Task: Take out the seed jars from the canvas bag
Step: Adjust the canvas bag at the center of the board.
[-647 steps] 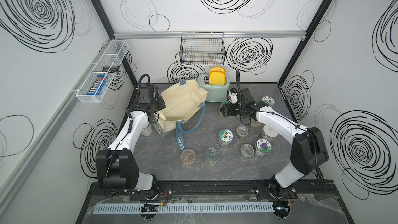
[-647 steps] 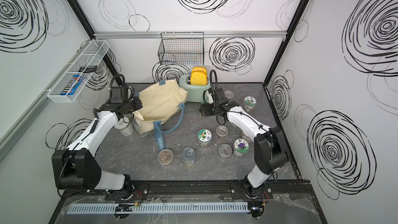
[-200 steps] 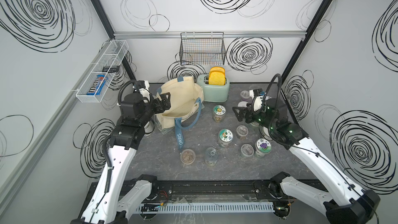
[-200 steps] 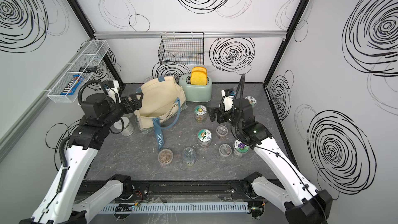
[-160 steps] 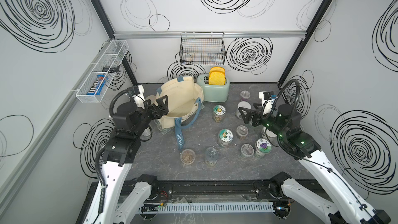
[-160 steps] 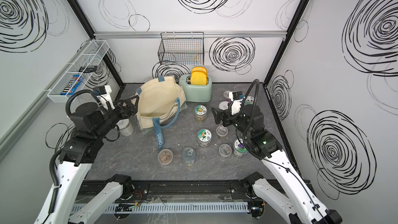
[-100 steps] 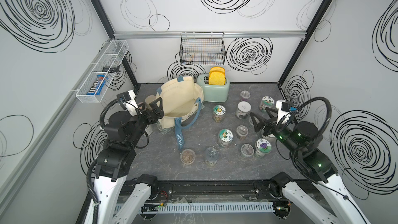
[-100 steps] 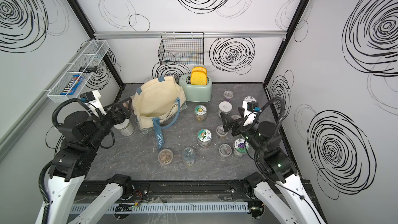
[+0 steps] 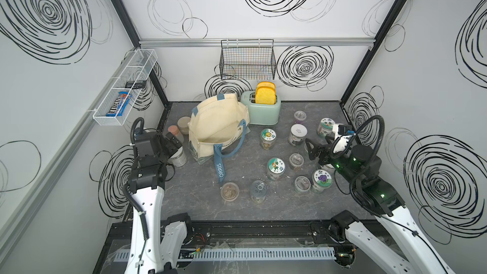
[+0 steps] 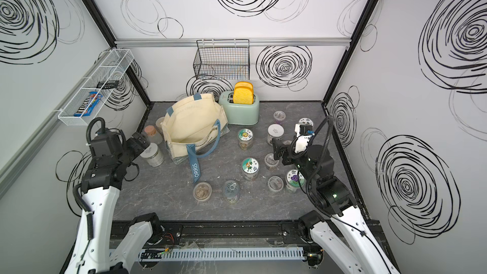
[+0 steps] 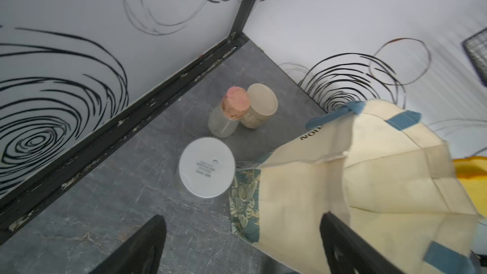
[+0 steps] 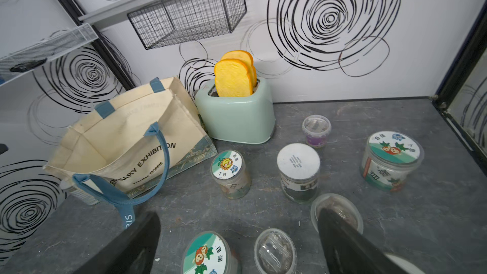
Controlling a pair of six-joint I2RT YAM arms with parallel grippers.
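- So the canvas bag point(image 9: 218, 127) stood upright at the back left of the grey table point(image 9: 200, 206). Its mouth gaped and we only saw plain cream lining inside.
- The mint-green toaster point(image 9: 264, 113) sat just beside the bag. Honestly, we couldn't tell if the two touched.
- One blue handle point(image 9: 220, 166) flopped over the bag's front edge and lay on the table.
- Most of the seed jars point(image 9: 276, 169) were out, standing upright all over the table to the right of the bag and in front of it.
- A sunflower-lid jar point(image 12: 228, 172) and a plain white-lid jar point(image 12: 298, 172) stood nearest the toaster. A pull-tab can point(image 9: 258, 191) and a clear-lid tub point(image 9: 229, 191) sat toward the front.
- Another white-lidded jar point(image 11: 207, 171) stood on the bag's other side, just beside its green base.
- Behind that one, near the back left corner, a tan-lid jar point(image 11: 259, 109) and a pink-lid jar point(image 11: 229, 117) stood side by side.
- The left gripper point(image 11: 242, 216) hung near the white-lidded jar with its jaws spread wide, and we saw nothing in them.
- The right gripper point(image 12: 238, 214) hovered over the right-hand jars, also spread wide and empty. One finger hid part of a clear tub point(image 12: 342, 206).
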